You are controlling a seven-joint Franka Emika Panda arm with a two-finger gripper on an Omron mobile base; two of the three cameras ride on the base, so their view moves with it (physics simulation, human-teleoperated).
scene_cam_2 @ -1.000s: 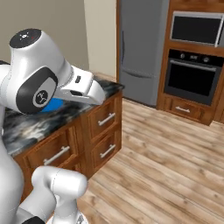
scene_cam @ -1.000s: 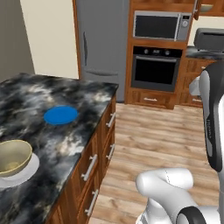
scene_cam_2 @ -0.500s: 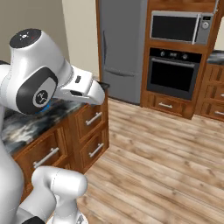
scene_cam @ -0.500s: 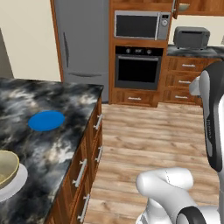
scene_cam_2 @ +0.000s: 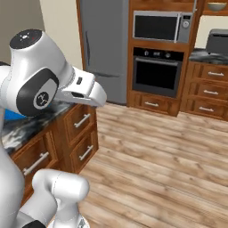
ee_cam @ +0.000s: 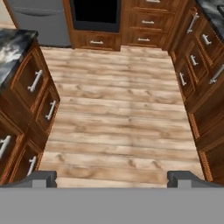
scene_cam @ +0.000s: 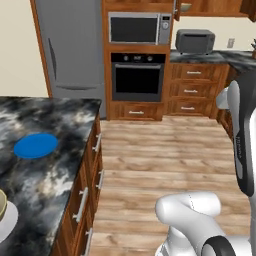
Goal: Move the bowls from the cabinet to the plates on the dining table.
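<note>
One bowl [scene_cam: 185, 6] sits on the shelf of the open cabinet [scene_cam: 220, 7] at the top right, above a grey toaster oven; it shows again as the bowl [scene_cam_2: 217, 6] in the right base view. Another bowl [scene_cam: 1, 206] rests on the pale plate [scene_cam: 8, 226], cut off by the lower left edge of the frame. The blue plate [scene_cam: 36, 145] lies bare on the dining table [scene_cam: 55, 175]. In the hand view my gripper [ee_cam: 112, 178] is open, its fingertips [ee_cam: 42, 177] wide apart over the wooden floor, holding nothing.
A toaster oven [scene_cam: 195, 41] stands on the far counter, left of it a microwave [scene_cam: 140, 28] over a wall oven [scene_cam: 138, 76], then a grey fridge [scene_cam: 70, 47]. Wooden drawers [ee_cam: 199, 57] line the right of the floor, the island's drawers [ee_cam: 30, 87] the left.
The whole picture has slid left as the base turned away from the table toward the oven wall. The cabinet with its bowl has come into view. The gripper stays open.
</note>
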